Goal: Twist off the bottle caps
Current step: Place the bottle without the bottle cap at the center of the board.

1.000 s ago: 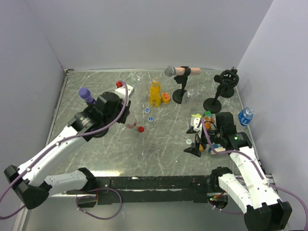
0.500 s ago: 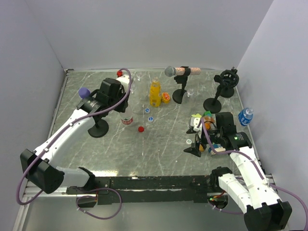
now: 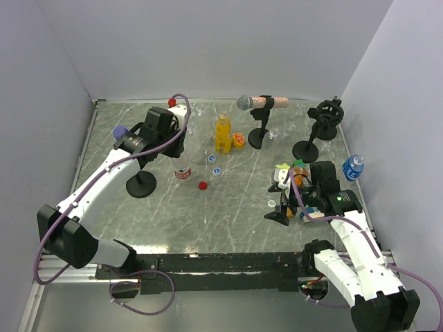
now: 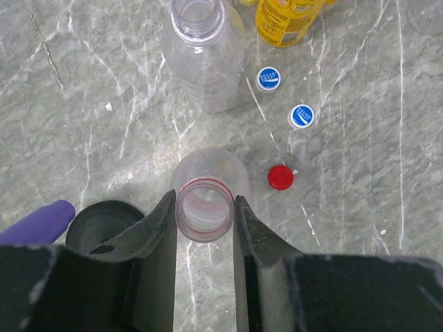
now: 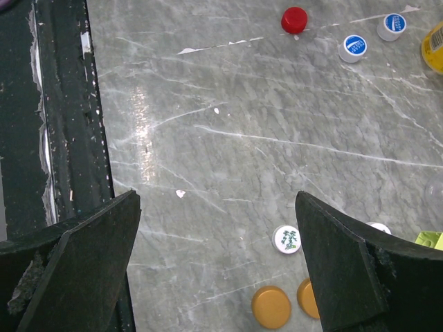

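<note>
- Pinching the open neck of a clear bottle (image 4: 203, 214), the left gripper (image 4: 204, 199) has one finger pressed on each side of it.
- That clear bottle stands on the grey marble table (image 3: 242, 221), a little to the left of the yellow juice bottle (image 3: 222, 133) and closer to the arm bases.
- It has no cap on, and a thin red ring goes round its mouth.
- A second clear bottle (image 4: 201, 48), also with its top off, stands close to the yellow juice bottle.
- Two blue caps (image 4: 268, 78) lie flat on the table just in front of the yellow juice bottle. A red cap (image 4: 280, 178) lies a bit further out from it, near the held bottle.
- The right gripper (image 5: 217, 200) hangs well to the right of the yellow juice bottle with its jaws spread wide apart.
- Below it on the table are a white cap with a green picture (image 5: 287, 238) and two flat orange-brown discs (image 5: 270, 306) side by side.
- A microphone on a stand (image 3: 257, 102) is just to the right of the yellow juice bottle.
- A small blue-labelled bottle (image 3: 353, 167) stands far to its right, by the wall.
- A black round stand base (image 4: 104, 221) sits well to the left of the yellow juice bottle, just beside the held bottle.
</note>
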